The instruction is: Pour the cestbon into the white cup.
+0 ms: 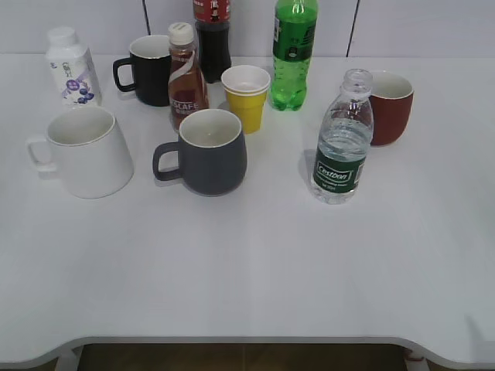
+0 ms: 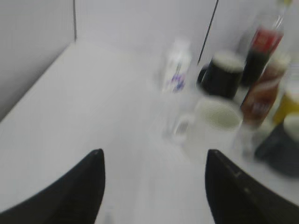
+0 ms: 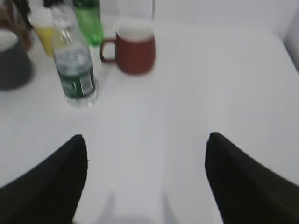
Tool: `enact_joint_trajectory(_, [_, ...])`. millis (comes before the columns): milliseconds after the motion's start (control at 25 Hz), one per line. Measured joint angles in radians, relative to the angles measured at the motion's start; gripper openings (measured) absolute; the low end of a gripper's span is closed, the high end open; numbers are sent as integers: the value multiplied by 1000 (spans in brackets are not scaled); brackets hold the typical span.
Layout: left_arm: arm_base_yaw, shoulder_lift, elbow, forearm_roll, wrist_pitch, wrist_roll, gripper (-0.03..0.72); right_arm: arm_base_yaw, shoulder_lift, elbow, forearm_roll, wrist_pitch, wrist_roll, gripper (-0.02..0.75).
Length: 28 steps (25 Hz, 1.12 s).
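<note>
White table (image 1: 255, 270) lies bare at the near edge of the exterior view, and neither arm appears there. Each wrist view shows its own claw: the left gripper (image 2: 154, 186) has its dark fingers spread wide with nothing between them, above the tabletop, and the right gripper (image 3: 147, 182) is equally wide and holds nothing.

Taking the grey mug (image 1: 207, 151) as the landmark, it stands upright near the middle, handle to the left. The cestbon (image 1: 343, 150) stands upright well to its right, capless, about as near to the camera as the mug, apart from every cup; in the right wrist view it sits ahead and left of the right gripper. The white cup (image 1: 83, 151) stands well to the left of the grey mug, upright, handle on its left; in the blurred left wrist view it is ahead and right of the left gripper.

Just behind the grey mug stand a brown coffee bottle (image 1: 186, 77) and a yellow cup (image 1: 246, 97). Farther back are a black mug (image 1: 147, 69), a dark bottle (image 1: 212, 35), and a green bottle (image 1: 292, 54). A red mug (image 1: 390, 107) stands behind the cestbon, and a small white bottle (image 1: 71, 66) at far left.
</note>
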Motion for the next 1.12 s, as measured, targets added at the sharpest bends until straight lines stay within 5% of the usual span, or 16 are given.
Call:
enact_joint_trajectory(240, [0,210,-1,13,-428,0,502,0,228,-3,42,-353,-95,590])
enact_joint_trajectory(520, [0,599,-1,186,-917,0,493,0,543,-3,47,-696,-130,587])
enact_joint_trajectory(840, [0,1067,21,186,-1138,0,492,0,720,1,108,-842,-130,588])
enact_joint_trajectory(1120, [1,1246,283,195,-1541,94,491,0,767,24,136,-879,-130,588])
